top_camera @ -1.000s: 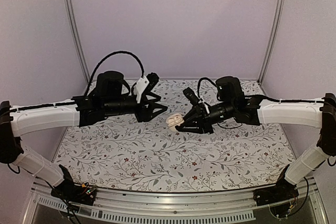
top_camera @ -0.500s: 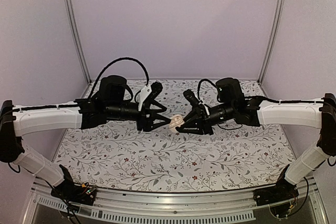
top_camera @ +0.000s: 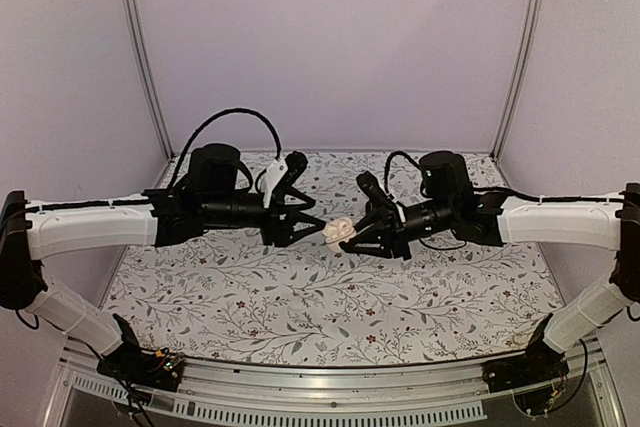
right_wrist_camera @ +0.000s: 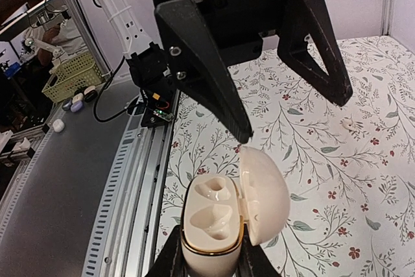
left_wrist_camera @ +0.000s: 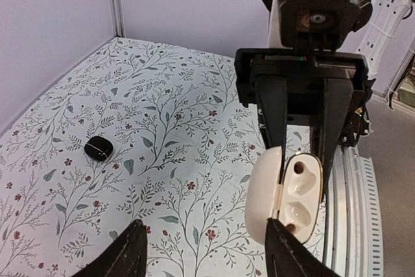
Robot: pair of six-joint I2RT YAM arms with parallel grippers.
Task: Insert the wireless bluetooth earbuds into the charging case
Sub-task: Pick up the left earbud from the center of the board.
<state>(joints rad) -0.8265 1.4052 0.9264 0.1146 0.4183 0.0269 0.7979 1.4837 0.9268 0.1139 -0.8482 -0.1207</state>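
Observation:
A cream charging case (right_wrist_camera: 211, 225) with a gold rim is held above the table, my right gripper (right_wrist_camera: 211, 261) shut on its lower body. Its lid (right_wrist_camera: 262, 192) is swung open and both wells are empty. In the top view the charging case (top_camera: 340, 232) hangs between the two arms. My left gripper (left_wrist_camera: 204, 238) faces it with open jaws and holds nothing; one fingertip (right_wrist_camera: 243, 135) sits just above the lid. A tiny pale piece (right_wrist_camera: 348, 123), perhaps an earbud, lies on the cloth. A small black rounded object (left_wrist_camera: 98, 148) lies farther off.
The floral tablecloth (top_camera: 300, 297) covers the table. A metal rail (right_wrist_camera: 130, 186) runs along the near edge. The lilac back wall and corner posts (top_camera: 140, 57) close in the workspace. Beyond the rail is a basket (right_wrist_camera: 68, 76) with small items.
My left gripper has moved right, close to the held case, and opened a little wider. The right gripper shifted slightly, case still in it.

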